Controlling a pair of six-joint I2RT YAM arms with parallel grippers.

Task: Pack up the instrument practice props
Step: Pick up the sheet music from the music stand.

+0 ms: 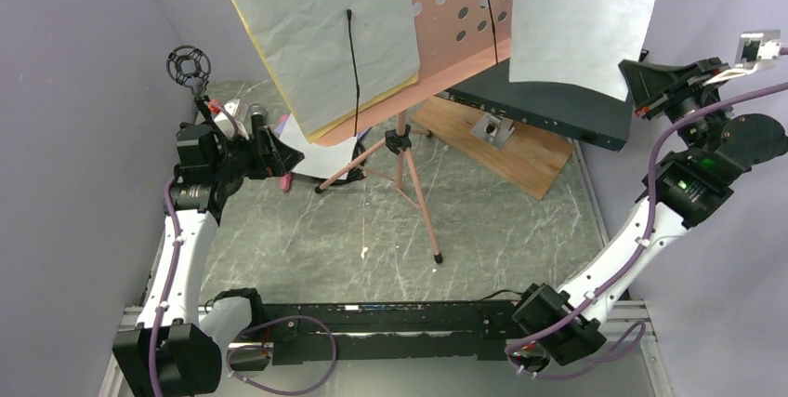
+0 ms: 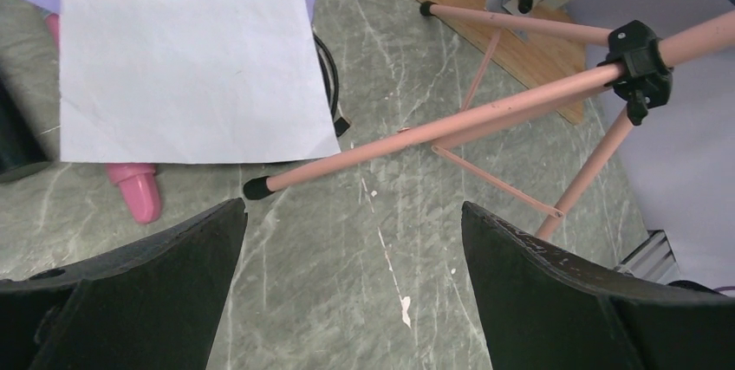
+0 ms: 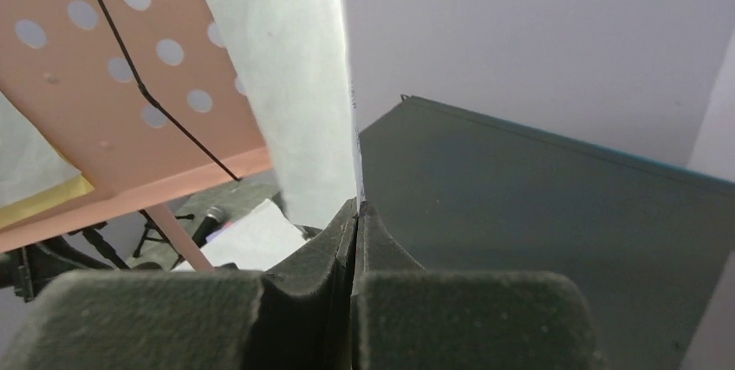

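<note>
Top external view: the pink music desk stands on its tripod legs in the middle of the table, with white and yellow pages leaning on its left part. The right gripper is raised at the right side, its jaws pressed together on the lower edge of a separate white page, which hangs before the desk's right part. The left gripper hovers low over the table with jaws spread wide, holding nothing, near one tripod foot. Beside it a white sheet lies flat, partly covering a pink recorder. A black mic holder stands at far left. The teal rack box rests on the wooden board; whether something is inside I cannot tell
</note>
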